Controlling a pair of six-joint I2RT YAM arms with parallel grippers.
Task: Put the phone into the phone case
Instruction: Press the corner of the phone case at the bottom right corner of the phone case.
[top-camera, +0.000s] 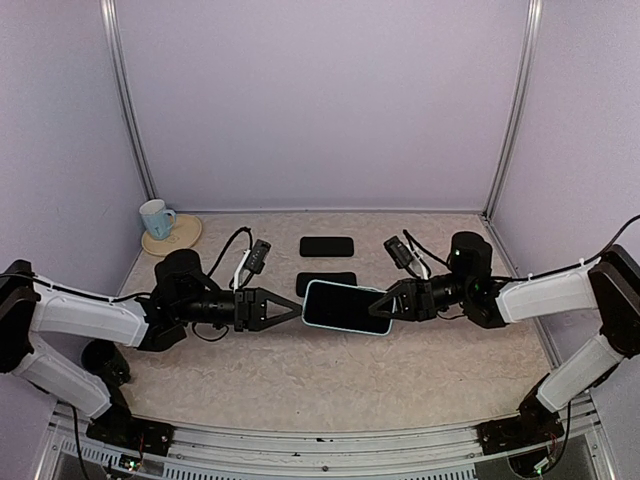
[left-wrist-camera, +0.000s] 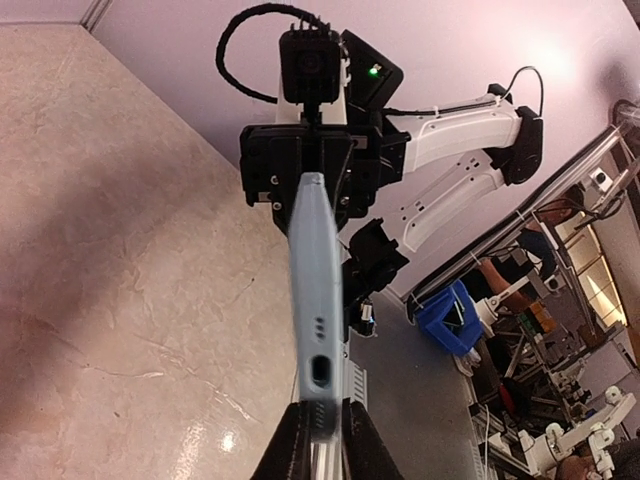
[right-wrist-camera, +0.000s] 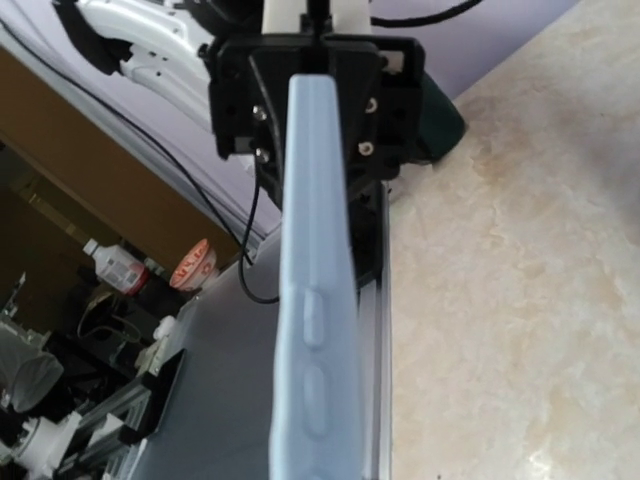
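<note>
A light-blue phone case (top-camera: 346, 306) hangs level above the middle of the table, held at its right end. A black phone face (top-camera: 345, 305) fills the inside of its rim. My left gripper (top-camera: 296, 308) is opening at its left end. My right gripper (top-camera: 388, 305) is shut on its right end. In the left wrist view my gripper (left-wrist-camera: 322, 415) opens at the case's port end, and the case edge (left-wrist-camera: 315, 290) runs away to the right gripper. In the right wrist view the case edge (right-wrist-camera: 318, 330) with two side buttons fills the middle; my own fingers are hidden there.
Two black phones lie on the table behind the held case, one near (top-camera: 326, 283) and one farther back (top-camera: 326, 246). A light-blue mug (top-camera: 155, 217) stands on a round coaster (top-camera: 178, 238) at the back left. Walls and metal posts close three sides.
</note>
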